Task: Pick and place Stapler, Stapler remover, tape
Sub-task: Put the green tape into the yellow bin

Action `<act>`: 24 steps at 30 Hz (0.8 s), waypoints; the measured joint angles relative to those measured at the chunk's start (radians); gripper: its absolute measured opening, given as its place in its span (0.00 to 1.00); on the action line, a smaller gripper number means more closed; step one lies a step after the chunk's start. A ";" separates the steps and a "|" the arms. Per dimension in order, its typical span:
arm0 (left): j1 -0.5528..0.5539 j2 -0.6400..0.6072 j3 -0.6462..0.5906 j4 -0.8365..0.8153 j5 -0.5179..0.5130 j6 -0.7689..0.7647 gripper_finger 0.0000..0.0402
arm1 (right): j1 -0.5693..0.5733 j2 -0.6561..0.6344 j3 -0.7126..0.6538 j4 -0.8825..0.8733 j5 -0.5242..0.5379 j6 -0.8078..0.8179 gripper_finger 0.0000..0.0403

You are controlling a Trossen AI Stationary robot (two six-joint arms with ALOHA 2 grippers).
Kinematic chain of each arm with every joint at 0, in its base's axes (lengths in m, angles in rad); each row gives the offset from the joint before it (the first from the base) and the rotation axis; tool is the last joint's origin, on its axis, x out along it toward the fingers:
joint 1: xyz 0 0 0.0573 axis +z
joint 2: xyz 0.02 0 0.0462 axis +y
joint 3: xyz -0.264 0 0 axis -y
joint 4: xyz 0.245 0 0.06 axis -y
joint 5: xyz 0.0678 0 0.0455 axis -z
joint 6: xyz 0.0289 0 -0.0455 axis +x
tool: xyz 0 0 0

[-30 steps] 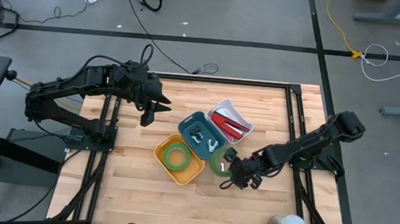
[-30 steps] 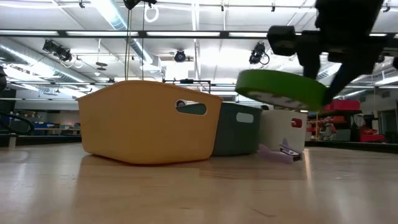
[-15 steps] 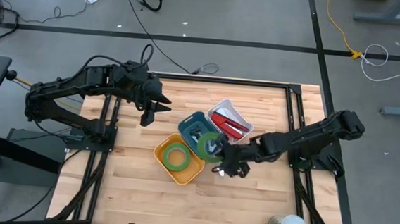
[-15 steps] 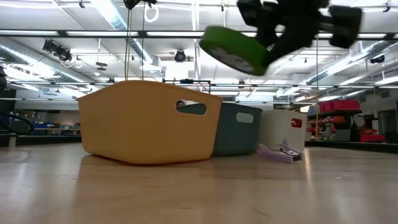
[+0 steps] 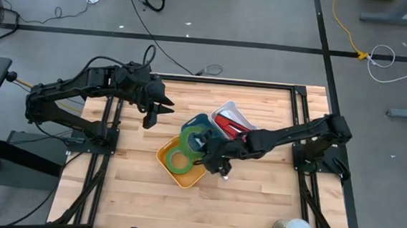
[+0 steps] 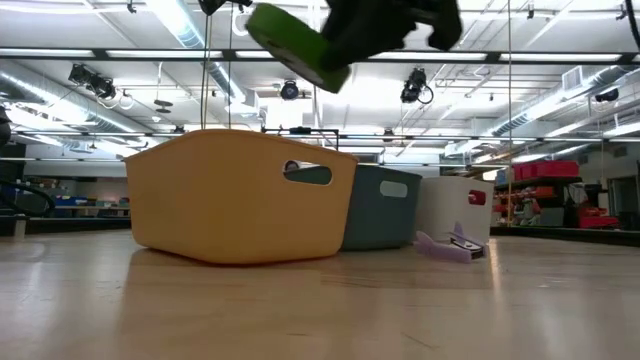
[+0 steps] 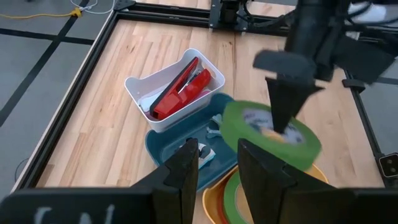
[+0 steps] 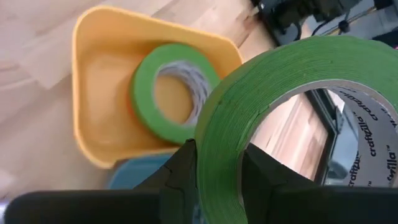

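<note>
Here the right gripper [image 5: 202, 148] pinched a green tape roll [image 5: 192, 138] above the yellow bin [image 5: 166, 157] mid-tabletop; it wanted centring over the roll already inside [image 5: 180, 158] before release. The left gripper [image 5: 155, 113], fingers slightly parted and empty, waited near the far-left corner.

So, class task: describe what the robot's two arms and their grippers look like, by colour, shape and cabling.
Both arms are black and jointed, built of slim tubular links on dark bases. The left gripper and right gripper each end in two flat, dark, tapering fingers. Black cables loop along the left arm. No markings are readable.
</note>
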 joint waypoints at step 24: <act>0.000 0.000 0.000 0.027 0.000 -0.001 0.29 | 0.001 0.279 0.062 0.160 -0.166 -0.011 0.23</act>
